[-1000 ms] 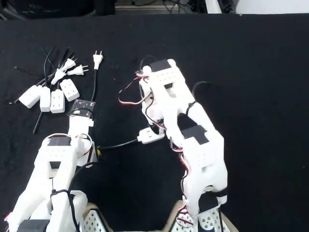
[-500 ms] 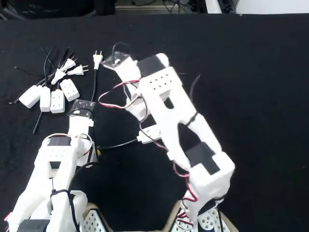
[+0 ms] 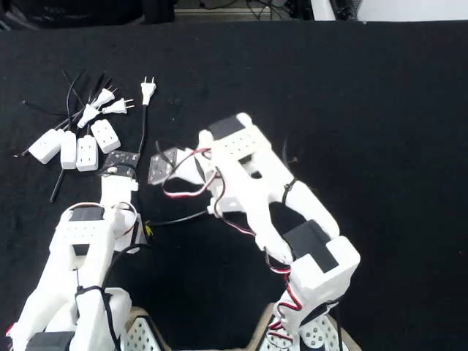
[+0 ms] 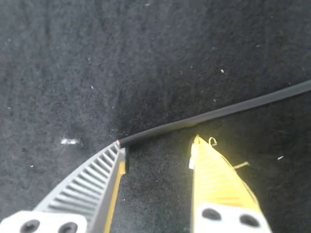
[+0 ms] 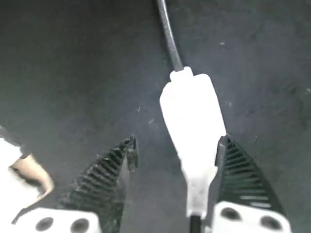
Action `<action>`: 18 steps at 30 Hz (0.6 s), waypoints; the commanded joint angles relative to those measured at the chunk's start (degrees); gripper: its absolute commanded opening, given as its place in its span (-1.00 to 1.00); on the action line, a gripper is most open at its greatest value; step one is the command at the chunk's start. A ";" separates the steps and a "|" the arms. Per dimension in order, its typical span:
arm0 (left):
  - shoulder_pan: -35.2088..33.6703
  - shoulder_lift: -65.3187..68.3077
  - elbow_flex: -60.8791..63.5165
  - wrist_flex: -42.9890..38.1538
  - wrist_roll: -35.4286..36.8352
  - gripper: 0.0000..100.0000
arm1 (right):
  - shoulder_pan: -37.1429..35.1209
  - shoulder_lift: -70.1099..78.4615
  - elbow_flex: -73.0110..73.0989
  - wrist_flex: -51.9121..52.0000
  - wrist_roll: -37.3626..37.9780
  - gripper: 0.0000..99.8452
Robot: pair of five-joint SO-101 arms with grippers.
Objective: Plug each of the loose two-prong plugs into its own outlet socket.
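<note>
No writing, number or sign can be read on the plugs (image 3: pixel 148 88) or the sockets (image 3: pixel 87 152), nor anywhere else on the table.

Four white outlet sockets (image 3: pixel 87 152) lie side by side in a fanned row at the table's (image 3: pixel 380 110) ten o'clock. At their one o'clock three white two-prong plugs (image 3: pixel 106 96) lie bunched. A fourth plug (image 3: pixel 148 89) lies at their three o'clock, prongs toward twelve. Another white connector (image 5: pixel 192 116) lies flat, a black cord (image 5: pixel 167 34) leaving one end.
</note>
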 commanded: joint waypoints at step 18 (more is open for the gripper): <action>-0.31 -0.44 0.57 -1.32 -0.18 -0.56 | 13.27 -3.91 6.37 -15.56 -4.48 -0.97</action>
